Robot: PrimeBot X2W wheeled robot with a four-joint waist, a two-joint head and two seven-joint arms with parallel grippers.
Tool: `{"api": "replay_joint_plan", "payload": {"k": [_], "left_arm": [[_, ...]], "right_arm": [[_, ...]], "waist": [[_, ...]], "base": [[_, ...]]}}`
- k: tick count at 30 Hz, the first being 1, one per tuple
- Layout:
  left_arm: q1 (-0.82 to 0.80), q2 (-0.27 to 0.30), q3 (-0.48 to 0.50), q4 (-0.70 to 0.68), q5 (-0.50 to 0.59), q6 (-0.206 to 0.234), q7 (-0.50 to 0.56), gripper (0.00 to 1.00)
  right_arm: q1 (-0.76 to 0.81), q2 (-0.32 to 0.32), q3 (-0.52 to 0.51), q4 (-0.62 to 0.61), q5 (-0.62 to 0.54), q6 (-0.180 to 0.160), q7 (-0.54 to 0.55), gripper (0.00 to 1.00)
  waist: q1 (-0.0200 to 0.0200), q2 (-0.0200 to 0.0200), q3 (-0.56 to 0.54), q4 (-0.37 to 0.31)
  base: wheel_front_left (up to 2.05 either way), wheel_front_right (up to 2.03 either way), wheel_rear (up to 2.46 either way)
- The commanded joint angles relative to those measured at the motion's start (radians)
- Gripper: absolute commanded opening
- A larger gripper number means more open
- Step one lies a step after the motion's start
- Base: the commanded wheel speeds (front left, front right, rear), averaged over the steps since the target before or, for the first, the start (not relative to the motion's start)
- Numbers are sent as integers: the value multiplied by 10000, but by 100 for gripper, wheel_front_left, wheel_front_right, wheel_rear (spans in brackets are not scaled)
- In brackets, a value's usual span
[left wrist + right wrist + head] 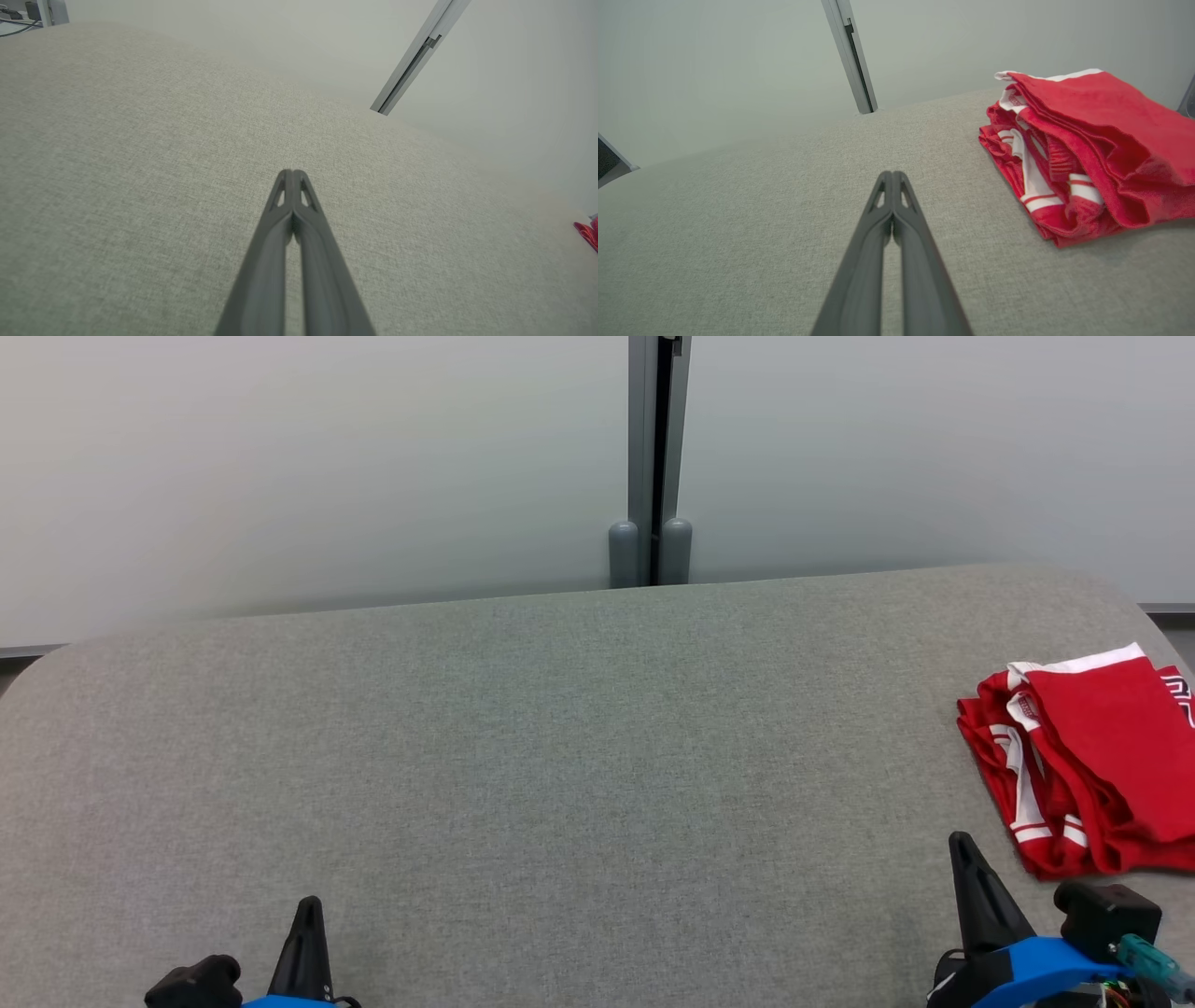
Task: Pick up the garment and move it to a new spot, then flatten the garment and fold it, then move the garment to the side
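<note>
garment (1092, 765) lies folded at the table's (560, 756) right edge, near the right gripper (962, 847), well apart from the left gripper (308, 907); both pinched closed, empty. right wrist view reveals its layered side.

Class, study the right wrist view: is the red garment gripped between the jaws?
No: the jaws of the right gripper are shut together on nothing, and the red garment lies apart on the grey surface.

A grey fabric-covered table (523, 728) stands against pale wall panels (280, 457) joined by a grey post (653, 448).
</note>
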Motion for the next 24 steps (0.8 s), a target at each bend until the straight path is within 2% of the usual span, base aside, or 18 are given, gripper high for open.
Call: {"api": "replay_joint_plan", "payload": {"k": [1,24], "left_arm": [[-284,6,133,-266,-449,-32,92,0],[-581,-80,549,-940,-3897,-115,1059,0]], "right_arm": [[-174,-35,-37,-201,558,0,83,0],[-399,-56,-143,-406,4701,1,851,0]], "waist": [[0,0,2,10],[0,0,28,112]], "base": [[0,0,0],[0,0,0]]}}
